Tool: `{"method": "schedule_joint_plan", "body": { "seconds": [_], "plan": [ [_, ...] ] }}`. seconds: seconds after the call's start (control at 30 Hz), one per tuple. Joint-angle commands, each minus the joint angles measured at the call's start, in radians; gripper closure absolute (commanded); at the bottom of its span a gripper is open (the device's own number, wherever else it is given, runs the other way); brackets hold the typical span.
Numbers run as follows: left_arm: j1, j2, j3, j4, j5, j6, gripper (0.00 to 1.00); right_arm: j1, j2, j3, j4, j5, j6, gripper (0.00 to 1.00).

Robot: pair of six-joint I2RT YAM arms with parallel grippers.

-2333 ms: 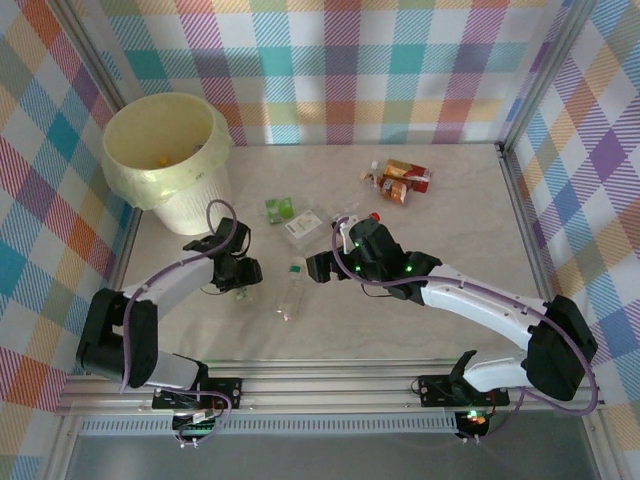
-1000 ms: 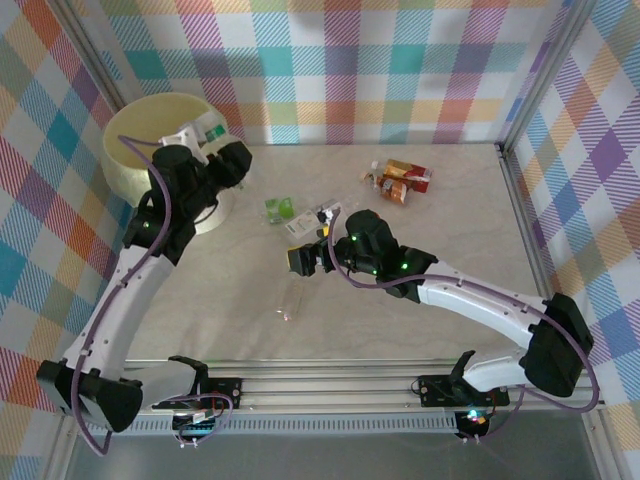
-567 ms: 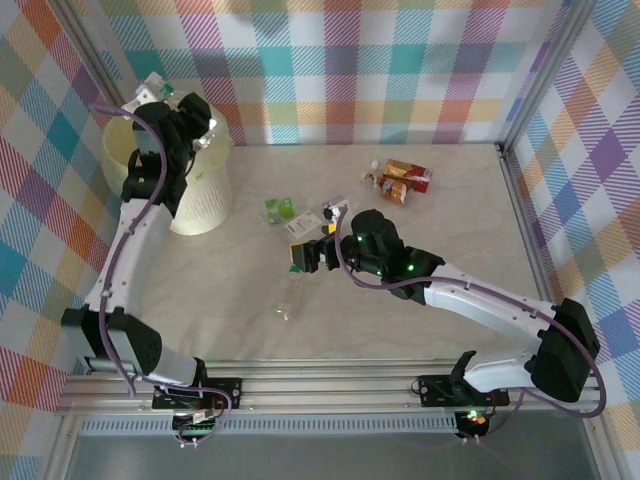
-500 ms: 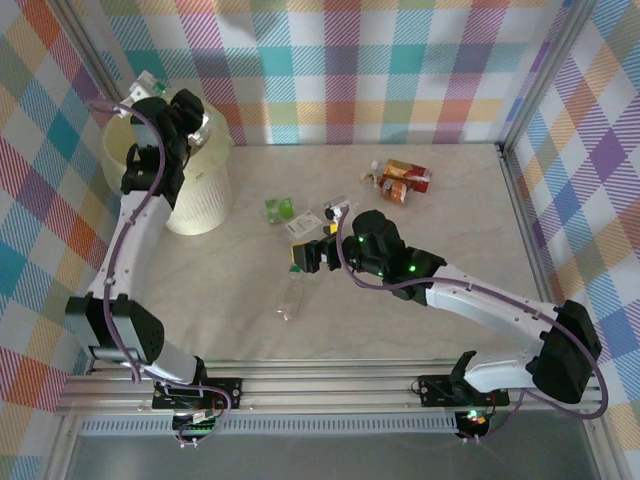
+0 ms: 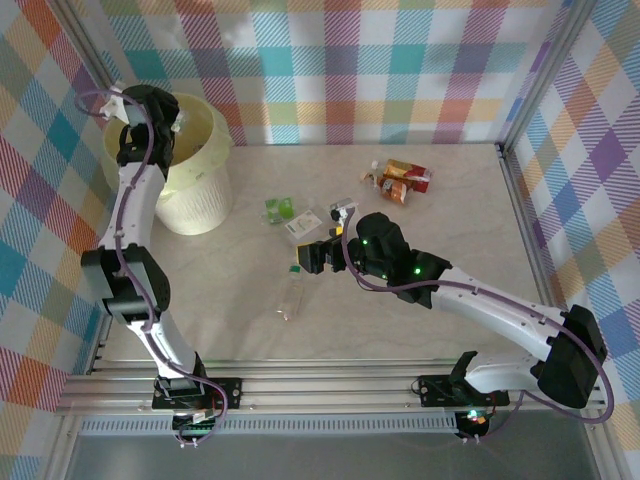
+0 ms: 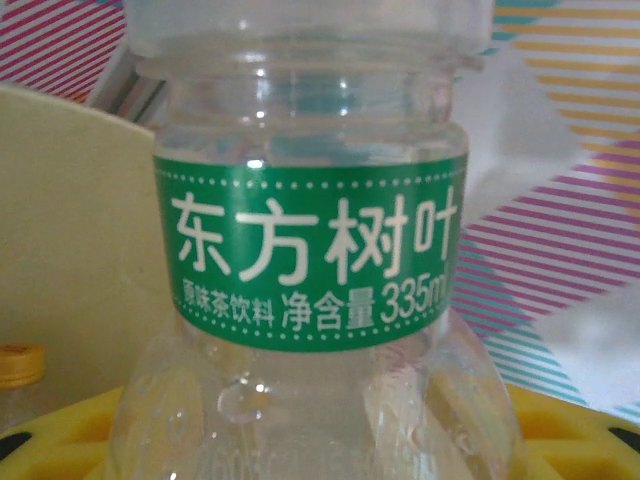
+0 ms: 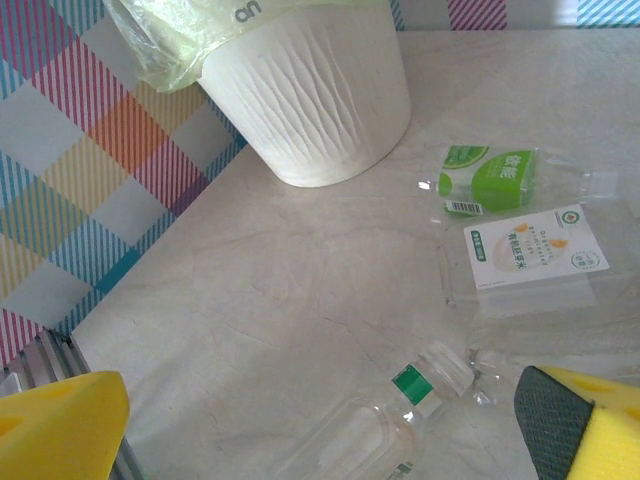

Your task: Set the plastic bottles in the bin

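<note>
The bin (image 5: 196,205) stands in the far-left corner of the table (image 5: 450,240), upright, against the checked wall (image 5: 40,200). The left arm reaches up over the bin's far-left rim, where the left gripper (image 5: 130,100) hangs above the opening. The left wrist view shows its yellow fingers (image 6: 70,440) closed on either side of a held bottle (image 6: 310,260), a clear one with a green label printed in white characters. The bin's pale-yellow wall (image 6: 70,250) lies behind this bottle, and a yellow cap (image 6: 18,364) shows low beside that wall. The right gripper (image 5: 312,258) hovers over the table to the right of the bin and well apart from it. Its yellow fingers (image 7: 60,425) are spread wide and hold nothing. A clear bottle with a green neck band (image 5: 291,290) (image 7: 400,410) lies on its side under this gripper, nearer the arm bases than the bin is. A green-labelled bottle (image 5: 280,209) (image 7: 500,178) lies just right of the bin's ribbed white base. A flattened white-labelled bottle (image 5: 303,226) (image 7: 530,255) lies beside it, on the side away from the bin. A cluster of red- and orange-labelled bottles (image 5: 400,180) lies further right, well apart from the bin, near the far edge of the table.
</note>
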Motion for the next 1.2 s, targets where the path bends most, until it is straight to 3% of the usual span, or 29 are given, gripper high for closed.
{"method": "schedule_joint_plan", "body": {
  "seconds": [0.0, 0.2, 0.37, 0.5, 0.87, 1.17],
  "plan": [
    [0.019, 0.053, 0.077, -0.062, -0.017, -0.078, 0.55, 0.007, 0.001, 0.001, -0.019, -0.006, 0.014, 0.00],
    [0.030, 0.144, 0.163, -0.148, -0.001, -0.174, 0.44, 0.007, 0.008, 0.020, -0.045, -0.019, 0.015, 0.00],
    [0.032, 0.172, 0.229, -0.190, 0.046, -0.182, 0.20, 0.007, -0.004, 0.006, -0.054, -0.001, 0.017, 0.00],
    [0.032, 0.162, 0.239, -0.209, 0.049, -0.158, 0.12, 0.007, -0.015, -0.004, -0.058, 0.016, 0.042, 0.00],
    [0.029, 0.112, 0.236, -0.232, 0.060, -0.124, 0.06, 0.007, -0.030, -0.019, -0.070, 0.069, 0.072, 0.00],
    [0.015, 0.013, 0.168, -0.170, 0.173, -0.114, 0.00, 0.007, -0.039, -0.063, -0.115, 0.323, 0.207, 0.00]
  ]
}}
